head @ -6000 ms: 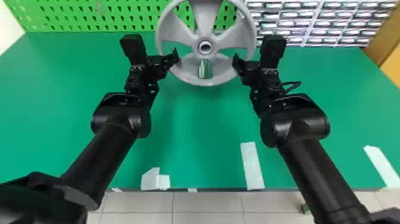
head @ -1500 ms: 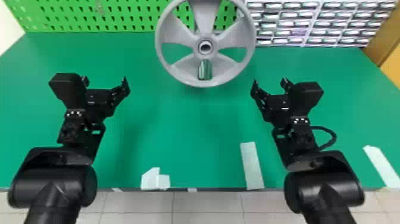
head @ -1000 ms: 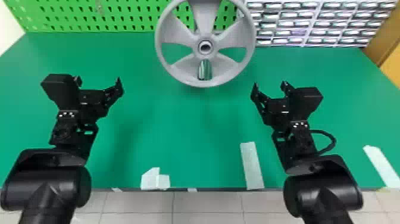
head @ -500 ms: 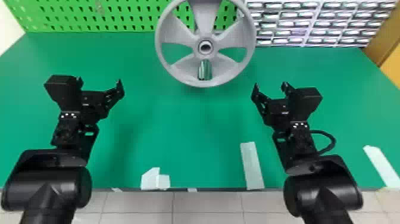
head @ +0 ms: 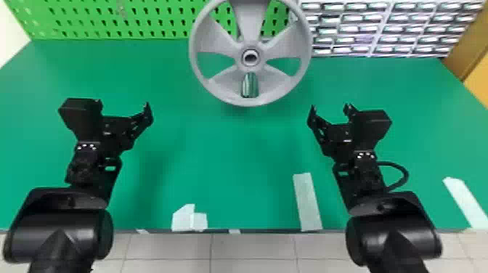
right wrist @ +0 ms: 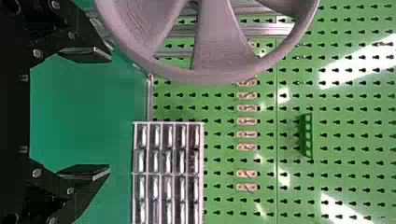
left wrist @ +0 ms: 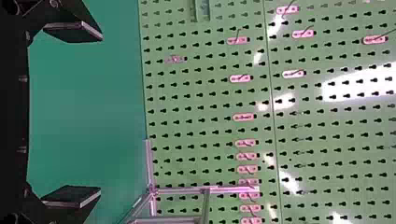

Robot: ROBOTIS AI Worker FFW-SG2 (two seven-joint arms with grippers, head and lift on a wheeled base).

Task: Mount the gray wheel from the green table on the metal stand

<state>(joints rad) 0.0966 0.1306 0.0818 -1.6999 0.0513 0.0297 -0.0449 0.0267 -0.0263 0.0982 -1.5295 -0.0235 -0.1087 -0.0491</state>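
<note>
- Toward the back of the green table (head: pixel 225 156), the gray wheel (head: pixel 250 47) stood raised, its hub facing the robot.
- Bars of the metal stand (left wrist: pixel 205 190) ran behind the wheel in the right wrist view; how wheel and stand met was hidden.
- Over the table's left part was the left gripper (head: pixel 122 104), its two fingers spread wide with nothing between them, well apart from the wheel.
- Over the right part was the right gripper (head: pixel 330 106), also parted and empty, nearer the wheel's rim but not touching it.
- Behind the table rose the green pegboard (head: pixel 109 18), dotted with small pink tags (left wrist: pixel 243 117); the rack of small drawers (head: pixel 370 31) stood to the right of the wheel.
- Along the near edge lay a patch of pale tape (head: pixel 183 219) and, farther right, a long pale strip (head: pixel 308 203), with the tiled floor (head: pixel 254 250) below.
</note>
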